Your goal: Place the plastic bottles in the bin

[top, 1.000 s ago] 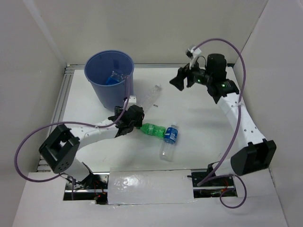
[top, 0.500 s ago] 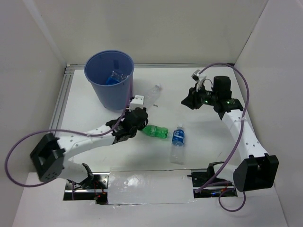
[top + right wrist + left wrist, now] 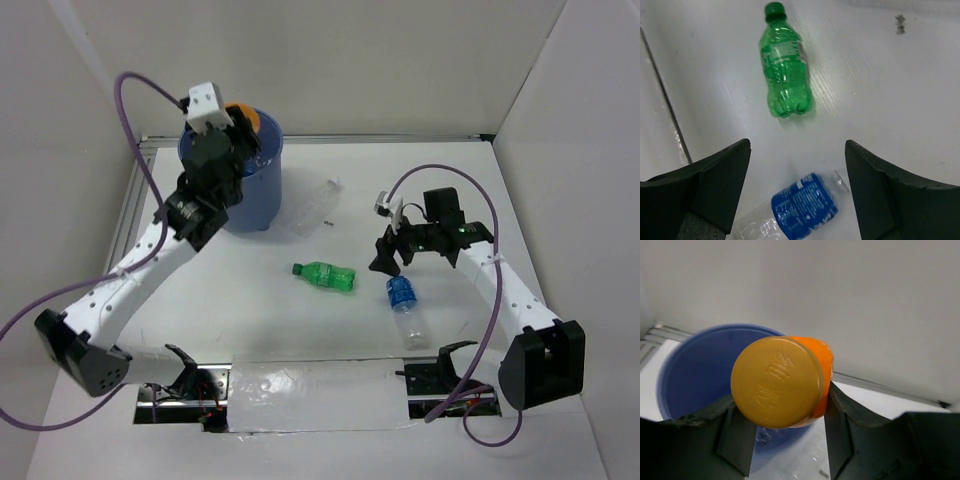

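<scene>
Swung up, the left gripper (image 3: 780, 407) now clamps a short orange plastic bottle (image 3: 782, 377) above the round blue-purple plastic bin (image 3: 692, 365). Right gripper (image 3: 796, 150) stands open; a blue-labelled clear bottle (image 3: 805, 202) lies near its fingertips.

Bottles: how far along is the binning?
Done: cannot tell, since the inside of the bin is mostly hidden. In hand: the left jaws hold the orange bottle over the bin. Left: the green bottle, the blue-labelled bottle and the plain clear bottle lie on the table. The right jaws hang open above the blue-labelled one.
</scene>
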`<state>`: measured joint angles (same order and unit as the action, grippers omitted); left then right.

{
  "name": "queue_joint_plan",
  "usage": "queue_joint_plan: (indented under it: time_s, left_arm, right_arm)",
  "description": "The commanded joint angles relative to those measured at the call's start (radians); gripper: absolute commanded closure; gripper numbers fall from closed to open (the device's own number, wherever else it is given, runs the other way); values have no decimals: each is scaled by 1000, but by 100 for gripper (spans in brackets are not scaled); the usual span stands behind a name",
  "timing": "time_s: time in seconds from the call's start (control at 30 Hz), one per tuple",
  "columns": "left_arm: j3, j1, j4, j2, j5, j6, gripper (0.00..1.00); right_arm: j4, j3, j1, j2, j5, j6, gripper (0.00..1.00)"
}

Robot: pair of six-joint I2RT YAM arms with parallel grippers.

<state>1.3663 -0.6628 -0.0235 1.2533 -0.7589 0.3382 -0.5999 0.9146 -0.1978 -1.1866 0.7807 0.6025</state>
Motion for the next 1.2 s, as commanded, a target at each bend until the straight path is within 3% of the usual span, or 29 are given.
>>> queue_joint_plan:
  time_s: [0.0,0.17,0.3,0.47,0.57,0.7,0.73,0.97,1.07,1.1,1.13,1.17]
  left_arm:
    - [184,130,50,147,-61,20,52]
    - [298,285,214,290,13,77,0]
    - [306,334,249,311,82,105,0]
    - [226,301,186,210,133,39,0]
    - [174,211,152,103,202,-25,0]
    - [-14,40,154,-44,317,-41,0]
    - [-45,-40,187,-66,317,-28,0]
    - [-308,-346,325,-138,211,263,0]
    - [-380,-411,364,-109,221,499,0]
    - [-389,-411,382,-83,231,641,0]
    - [-389,-411,417,-66,231,712,0]
    - [-389,-411,450,-49,243,789,0]
  right_arm:
    - [-14,33,-22,-25,-163,-27,17]
    - [-89,111,-12,-143,-418,-220,20]
    - [-143,112,-12,-156,-455,-274,20]
    - [-234,173,-38,-246,-512,-305,18]
    - [-291,207,-48,-330,-530,-293,16]
    - [-348,250,-67,-438,-552,-293,16]
    - [-359,250,-68,-473,-569,-293,18]
    - [-394,254,-137,-576,-638,-293,27]
    - [-394,244,-158,-600,-647,-293,48]
    - [-406,234,-158,-601,-647,-281,54]
    - [-406,234,-158,-601,-638,-280,65]
    - [-419,234,-158,-601,-638,-280,69]
